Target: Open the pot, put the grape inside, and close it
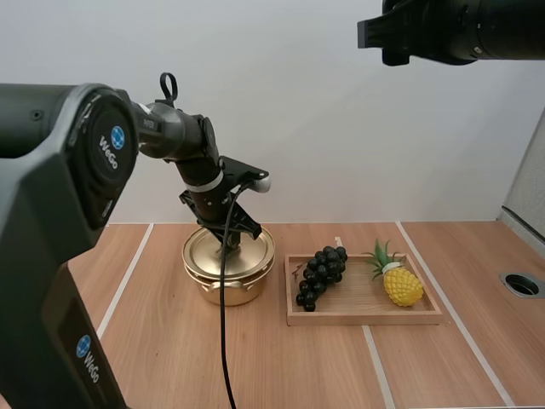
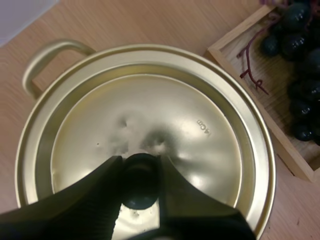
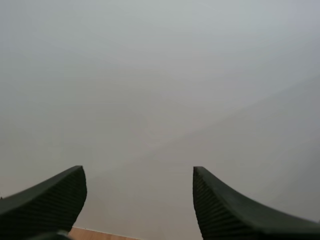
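Left arm (image 1: 51, 213): matte dark-grey shell, rounded joints, 2 round blue badges w/ white lettering alongside, white band nr wrist. Right arm (image 1: 460, 30): black, blocky end, round barrel behind. Left fingers (image 2: 85, 205): black, tapered. Right fingers (image 3: 235, 210): same, ribbed inner faces.

A plain white wall (image 1: 341, 111) stands behind a light wooden table (image 1: 170, 358). 3 white lines (image 1: 126, 277) run front to back across its top. Near the right edge a round dark hole (image 1: 522, 285) sits below a grey panel (image 1: 526, 179). The light is soft and even.
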Tool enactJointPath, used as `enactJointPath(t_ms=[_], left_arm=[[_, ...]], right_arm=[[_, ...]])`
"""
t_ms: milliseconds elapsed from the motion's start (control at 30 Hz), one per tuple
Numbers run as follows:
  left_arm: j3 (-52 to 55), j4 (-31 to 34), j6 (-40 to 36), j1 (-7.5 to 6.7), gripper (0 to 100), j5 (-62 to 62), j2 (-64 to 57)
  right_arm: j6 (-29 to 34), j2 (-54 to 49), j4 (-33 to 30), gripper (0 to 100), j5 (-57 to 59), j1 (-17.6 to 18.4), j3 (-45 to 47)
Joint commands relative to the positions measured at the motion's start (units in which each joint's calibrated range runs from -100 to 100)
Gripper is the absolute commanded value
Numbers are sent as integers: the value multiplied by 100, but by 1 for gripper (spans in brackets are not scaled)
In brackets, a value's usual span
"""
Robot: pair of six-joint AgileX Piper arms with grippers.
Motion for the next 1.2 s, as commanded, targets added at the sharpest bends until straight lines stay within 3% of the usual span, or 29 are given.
enactJointPath(t_ms=[0, 433, 633, 967, 1167], left_arm=[[-62, 12, -72, -13, 0, -254, -715], [-62, 170, -72, -13, 0, -1842, -3788], [-103, 410, -72, -13, 0, -2963, -5145], [-1520, 399, -107, -13, 0, -2944, -6163], [-2543, 399, -581, -13, 0, -2944, -6287]], right_arm=[[-24, -45, 50, 100, -388, -25, -68], [-24, -45, 92, 100, -429, -25, -68], [-24, -45, 481, 100, 120, -25, -68], [58, 625, 802, 100, 1444, -25, -68], [320, 1187, 855, 100, 1697, -25, -68]])
